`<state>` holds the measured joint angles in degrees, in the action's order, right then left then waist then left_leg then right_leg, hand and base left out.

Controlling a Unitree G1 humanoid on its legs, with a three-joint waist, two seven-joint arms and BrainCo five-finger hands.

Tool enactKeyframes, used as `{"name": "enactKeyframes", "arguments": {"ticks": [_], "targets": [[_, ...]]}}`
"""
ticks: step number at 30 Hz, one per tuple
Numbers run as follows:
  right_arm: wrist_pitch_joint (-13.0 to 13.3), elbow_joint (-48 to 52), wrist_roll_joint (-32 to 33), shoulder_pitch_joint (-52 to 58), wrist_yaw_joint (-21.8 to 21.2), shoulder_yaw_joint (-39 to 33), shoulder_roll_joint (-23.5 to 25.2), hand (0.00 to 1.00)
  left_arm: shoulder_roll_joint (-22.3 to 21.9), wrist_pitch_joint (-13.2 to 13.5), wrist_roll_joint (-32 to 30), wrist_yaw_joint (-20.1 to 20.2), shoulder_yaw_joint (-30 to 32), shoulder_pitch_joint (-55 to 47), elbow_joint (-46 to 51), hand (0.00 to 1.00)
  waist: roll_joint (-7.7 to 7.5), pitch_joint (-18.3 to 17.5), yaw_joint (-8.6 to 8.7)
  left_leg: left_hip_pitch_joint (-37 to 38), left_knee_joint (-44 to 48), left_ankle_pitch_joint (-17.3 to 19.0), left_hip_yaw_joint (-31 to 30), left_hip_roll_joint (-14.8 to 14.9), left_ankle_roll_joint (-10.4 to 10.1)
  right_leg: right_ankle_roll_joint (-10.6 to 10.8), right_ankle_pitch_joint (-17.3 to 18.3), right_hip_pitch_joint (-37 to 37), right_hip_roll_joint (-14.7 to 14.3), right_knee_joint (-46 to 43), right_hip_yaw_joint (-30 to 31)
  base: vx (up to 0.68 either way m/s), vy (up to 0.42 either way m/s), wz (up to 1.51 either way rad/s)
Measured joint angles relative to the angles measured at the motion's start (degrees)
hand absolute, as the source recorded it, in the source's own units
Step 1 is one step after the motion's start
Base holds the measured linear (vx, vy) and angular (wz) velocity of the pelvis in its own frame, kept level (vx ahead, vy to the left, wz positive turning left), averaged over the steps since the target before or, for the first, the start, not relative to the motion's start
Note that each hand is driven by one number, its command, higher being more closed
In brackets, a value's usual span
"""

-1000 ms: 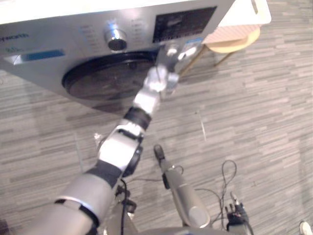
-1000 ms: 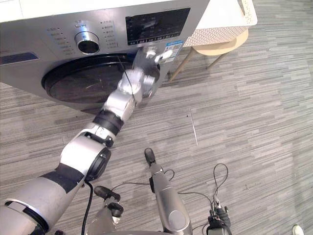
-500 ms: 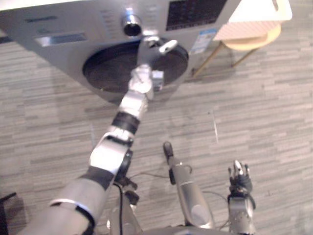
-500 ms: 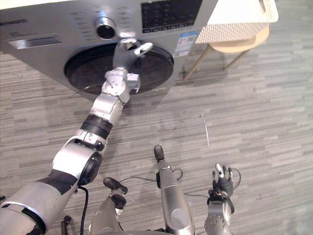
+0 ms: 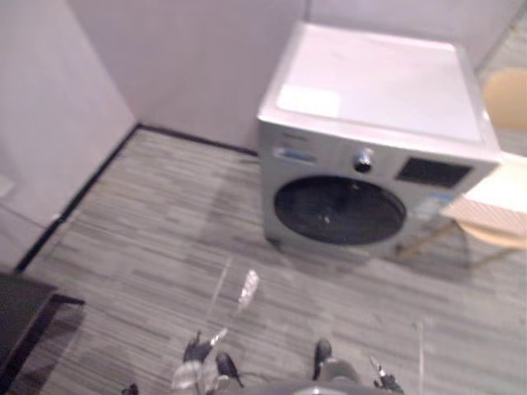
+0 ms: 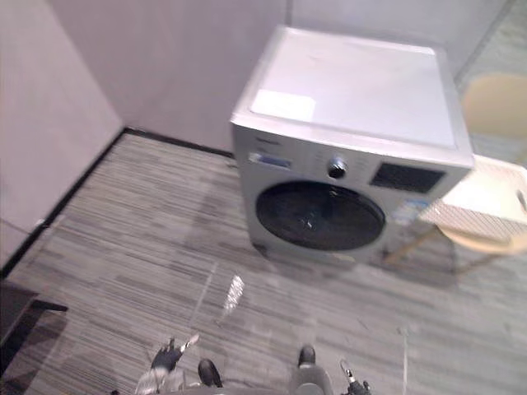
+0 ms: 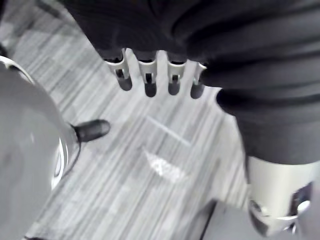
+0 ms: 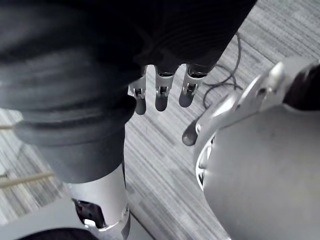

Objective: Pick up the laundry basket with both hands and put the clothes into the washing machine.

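Observation:
The silver washing machine (image 5: 375,123) stands against the back wall, its round dark door (image 5: 339,211) shut. A white perforated laundry basket (image 6: 487,202) rests on a light wooden stool (image 6: 486,243) to the machine's right; its contents are hidden. My left hand (image 5: 198,352) hangs low at the view's bottom edge, far from the machine. In the left wrist view its fingers (image 7: 149,82) point straight down over the floor and hold nothing. My right hand (image 5: 383,383) also hangs low, its fingers (image 8: 162,95) relaxed and empty.
Grey plank floor stretches between me and the machine. Plain walls close off the left and back, with a black skirting (image 5: 78,197) along them. A dark piece of furniture (image 5: 20,321) sits at the lower left. A second round wooden seat (image 5: 506,95) stands behind the basket.
The camera has swung up and back, so the machine now looks far off. My left arm has left the machine's door and dropped to my side.

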<state>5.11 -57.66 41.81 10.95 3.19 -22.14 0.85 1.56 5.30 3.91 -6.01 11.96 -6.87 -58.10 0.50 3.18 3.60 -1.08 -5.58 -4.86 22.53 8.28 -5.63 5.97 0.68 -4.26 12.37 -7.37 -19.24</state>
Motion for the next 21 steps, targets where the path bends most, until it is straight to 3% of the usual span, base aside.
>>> {"name": "enactKeyframes", "arguments": {"ticks": [3, 6, 10, 12, 15, 16, 17, 19, 20, 21], "targets": [[-0.1, -1.4, -2.2, -2.1, -0.2, 0.1, -1.0, 0.00, 1.0, 0.4, 1.4, 1.1, 1.7, -1.2, -2.9, 0.00, -0.13, -1.4, -1.41, 0.7, -0.3, -0.5, -5.9, -1.8, 0.7, -1.0, 1.0, 4.5, 1.5, 0.6, -5.1, 0.07, 0.067, 0.96], [0.0, -3.1, -4.2, -6.6, -0.3, 0.2, -2.7, 0.00, 1.8, 0.3, 4.5, 1.7, 2.2, -1.2, -3.4, 0.00, -0.61, -1.7, -2.98, 0.5, -0.3, -0.8, -11.2, -3.5, 1.1, -0.5, 2.2, 7.4, 2.8, 0.6, -9.1, 0.00, 0.058, 0.90], [0.1, -4.9, -6.0, -11.4, -0.7, 1.7, -3.9, 0.00, 2.1, 0.4, 9.0, 2.0, 2.1, -1.0, -4.1, 0.00, -1.45, -2.3, -4.75, 0.5, -0.3, -0.8, -14.8, -4.8, 1.2, -0.5, 3.4, 9.1, 3.6, 0.4, -10.7, -0.01, 0.031, 0.41], [0.0, -6.8, -7.6, -14.0, -0.7, 3.1, -4.1, 0.00, 2.2, 0.7, 11.9, 2.0, 2.2, -1.1, -4.6, 0.00, -1.92, -2.5, -4.79, 0.7, -0.3, -0.8, -14.9, -5.3, 1.4, -0.9, 3.4, 9.2, 3.9, 0.0, -9.8, 0.03, 0.040, 0.08], [-0.2, -7.9, -10.0, -15.8, -0.6, 5.0, -4.2, 0.00, 2.0, 0.8, 14.5, 2.0, 2.0, -1.0, -5.0, 0.00, -2.96, -2.4, -5.92, 1.7, -0.3, 0.8, -16.3, -6.6, 2.8, -4.6, 4.2, 9.3, 5.1, -2.9, -7.3, 0.06, 0.069, 0.06], [-0.4, -8.0, -10.5, -15.7, -0.6, 5.3, -4.5, 0.00, 1.9, 0.8, 14.6, 2.0, 1.5, -1.0, -5.0, 0.00, -2.85, -2.4, -5.87, 2.1, -0.2, 1.4, -18.6, -7.4, 3.6, -6.2, 4.2, 7.9, 6.5, -8.4, -5.8, 0.02, 0.085, 0.32], [-0.5, -8.0, -10.5, -15.4, -0.6, 5.6, -4.6, 0.00, 1.9, 0.8, 14.6, 2.0, 0.7, -1.0, -5.0, 0.00, -2.58, -2.3, -5.51, 3.3, 0.1, 1.4, -20.0, -7.4, 3.7, -8.6, 3.0, 5.5, 7.5, -15.4, -3.5, 0.08, 0.138, 0.54], [-0.5, -7.9, -10.4, -14.3, -0.7, 7.1, -4.6, 0.00, 2.6, 0.7, 14.5, 2.1, -1.0, -1.1, -4.9, 0.00, -2.76, -2.1, -4.37, 4.7, 0.6, 1.9, -22.6, -7.4, 4.5, -16.4, -3.2, -0.7, 8.3, -28.6, 3.2, 0.10, 0.117, 0.74], [-0.5, -7.2, -10.4, -12.5, -1.1, 7.5, -3.9, 0.00, 3.0, 0.7, 13.6, 2.1, -1.1, -0.6, -4.6, 0.00, -2.90, -1.2, -4.03, 5.0, 3.4, 3.6, -24.7, -7.4, 5.9, -12.3, -10.3, -4.2, 6.4, -35.9, 12.4, 0.10, 0.093, 0.71], [-0.5, -7.2, -10.4, -12.1, -1.2, 7.5, -3.3, 0.00, 3.5, 0.7, 13.4, 2.1, -1.0, -0.4, -4.4, 0.00, -3.56, -0.8, -4.01, 4.8, 4.6, 4.4, -25.3, -7.4, 6.7, -9.8, -8.7, -5.2, 5.2, -38.2, 15.4, 0.10, 0.078, 0.57]]}}
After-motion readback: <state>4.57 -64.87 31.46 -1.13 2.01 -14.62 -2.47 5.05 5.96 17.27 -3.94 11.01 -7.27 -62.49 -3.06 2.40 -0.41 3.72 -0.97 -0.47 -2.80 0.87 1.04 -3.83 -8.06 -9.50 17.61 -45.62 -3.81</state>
